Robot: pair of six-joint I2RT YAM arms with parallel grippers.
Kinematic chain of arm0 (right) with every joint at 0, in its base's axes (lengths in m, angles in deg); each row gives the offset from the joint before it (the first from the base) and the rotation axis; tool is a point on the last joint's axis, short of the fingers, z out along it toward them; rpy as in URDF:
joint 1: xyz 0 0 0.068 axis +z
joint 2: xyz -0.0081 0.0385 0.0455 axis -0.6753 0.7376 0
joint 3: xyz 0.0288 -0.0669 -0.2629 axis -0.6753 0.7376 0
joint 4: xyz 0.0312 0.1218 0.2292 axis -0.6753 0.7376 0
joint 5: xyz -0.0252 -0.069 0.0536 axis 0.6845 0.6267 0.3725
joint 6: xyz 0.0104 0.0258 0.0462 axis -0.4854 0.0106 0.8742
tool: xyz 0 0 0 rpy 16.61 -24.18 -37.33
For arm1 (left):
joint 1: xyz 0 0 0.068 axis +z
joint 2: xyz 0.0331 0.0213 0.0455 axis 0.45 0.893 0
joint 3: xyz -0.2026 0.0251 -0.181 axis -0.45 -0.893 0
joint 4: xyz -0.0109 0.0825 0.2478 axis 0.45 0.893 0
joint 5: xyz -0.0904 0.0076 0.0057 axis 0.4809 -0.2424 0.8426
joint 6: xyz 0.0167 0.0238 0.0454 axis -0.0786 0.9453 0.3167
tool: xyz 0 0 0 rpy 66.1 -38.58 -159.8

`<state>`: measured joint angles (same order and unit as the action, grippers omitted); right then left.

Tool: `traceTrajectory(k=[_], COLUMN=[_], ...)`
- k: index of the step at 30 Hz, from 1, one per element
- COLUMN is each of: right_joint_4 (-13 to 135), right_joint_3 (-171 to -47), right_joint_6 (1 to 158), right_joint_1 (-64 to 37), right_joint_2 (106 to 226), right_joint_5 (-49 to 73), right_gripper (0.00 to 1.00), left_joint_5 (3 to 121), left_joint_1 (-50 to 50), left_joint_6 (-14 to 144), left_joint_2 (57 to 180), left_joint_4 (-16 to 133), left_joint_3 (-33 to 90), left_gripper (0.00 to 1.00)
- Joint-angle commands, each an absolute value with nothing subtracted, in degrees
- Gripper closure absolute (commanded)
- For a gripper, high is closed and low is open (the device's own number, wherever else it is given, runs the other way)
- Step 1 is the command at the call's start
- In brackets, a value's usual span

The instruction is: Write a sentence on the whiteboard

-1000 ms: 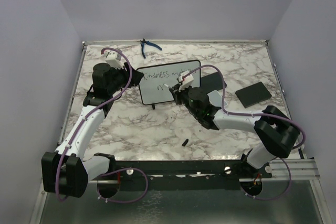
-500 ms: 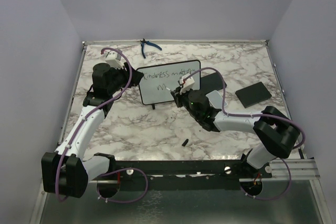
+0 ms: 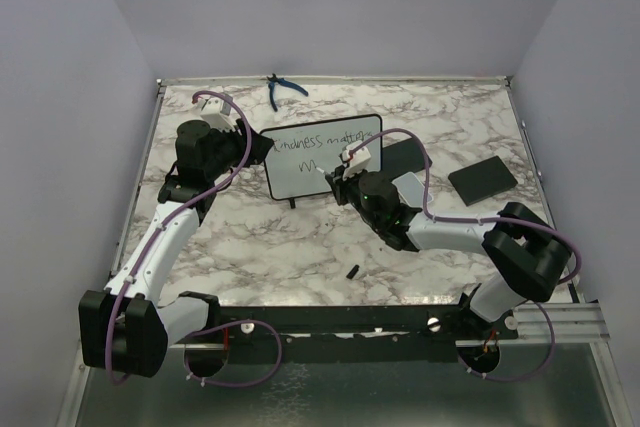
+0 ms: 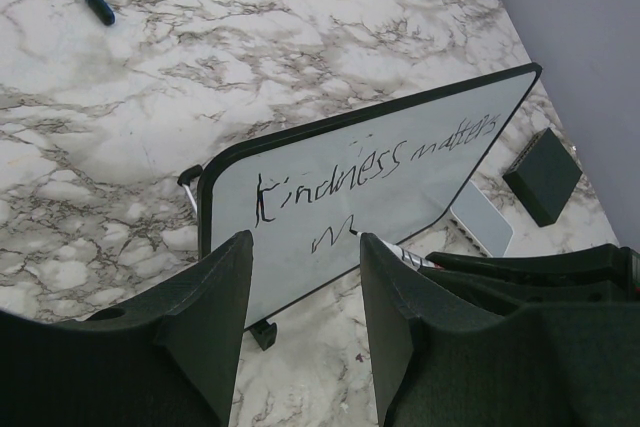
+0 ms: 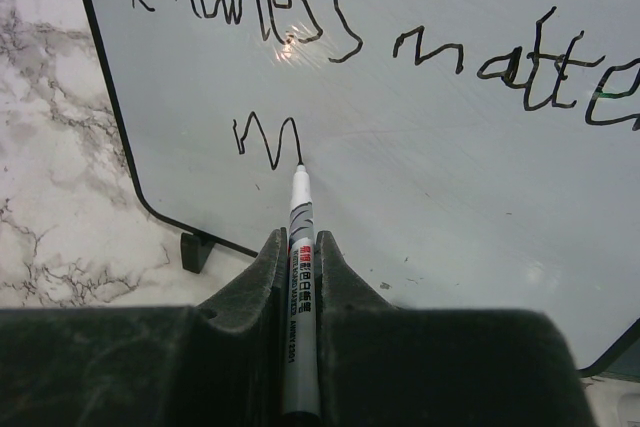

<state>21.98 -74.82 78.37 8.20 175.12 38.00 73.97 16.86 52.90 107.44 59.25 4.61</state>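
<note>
right wrist view: right fingers [image 5: 255, 282] clamped on marker [image 5: 300, 227], tip on whiteboard [image 5: 450, 177].
left fingers [image 4: 200, 327]: apart, empty.
handling: likely light, tippy; steady by its edge.

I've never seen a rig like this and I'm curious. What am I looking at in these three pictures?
Two robot arms are bolted to a marble table. One picture looks down from above; the other two come from a camera on each wrist. The right gripper is shut on a marker, its tip on the whiteboard. The sentence reads "Kindness matters", with an "m" begun below. The left gripper is open and empty, facing the board. Blue pliers, a black pad and a small black piece lie on the table.
</note>
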Motion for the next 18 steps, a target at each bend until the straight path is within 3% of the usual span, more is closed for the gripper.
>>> traceTrajectory(k=[1, 18], right_joint_4=[22.02, 24.69], right_joint_3=[-74.37, -73.67], right_joint_6=[78.79, 76.62], right_joint_1=[8.24, 8.26], right_joint_2=[174.88, 166.43], right_joint_5=[39.31, 37.23], right_gripper=[1.0, 1.0], left_joint_5=[74.94, 74.79], left_joint_1=[16.36, 16.37], left_joint_6=[52.68, 53.02], left_joint_2=[105.94, 106.12], left_joint_4=[58.0, 58.0], left_joint_3=[4.22, 4.22], left_gripper=[0.51, 0.51])
